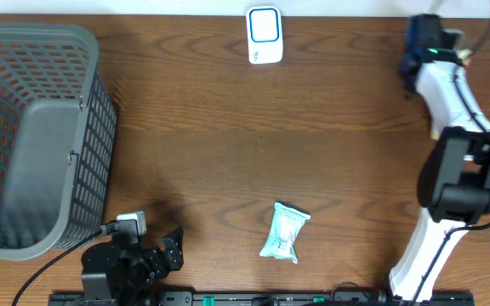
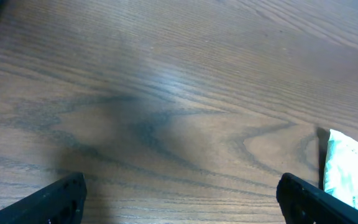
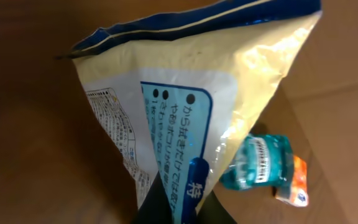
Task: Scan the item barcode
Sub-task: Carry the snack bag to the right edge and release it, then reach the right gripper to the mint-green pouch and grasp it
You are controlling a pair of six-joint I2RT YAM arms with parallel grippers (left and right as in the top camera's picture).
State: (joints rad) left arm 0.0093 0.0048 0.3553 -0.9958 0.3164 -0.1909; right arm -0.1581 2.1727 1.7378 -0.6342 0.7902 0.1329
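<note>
While right end effector (image 3: pixel 178 190) clamps the printed pouch (image 3: pixel 166 81), left end effector (image 2: pixel 185 204) released, pick looks done; next: release pouch at right side of table.

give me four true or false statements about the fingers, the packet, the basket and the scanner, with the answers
1. The left fingers are open and hold nothing. True.
2. The pale packet lies inside the basket. False: it lies on the bare table, well apart from the basket.
3. The right fingers are shut on a cream and blue bag. True.
4. The white and blue scanner sits beside the left arm. False: it stands at the far edge of the table, near the middle.
</note>
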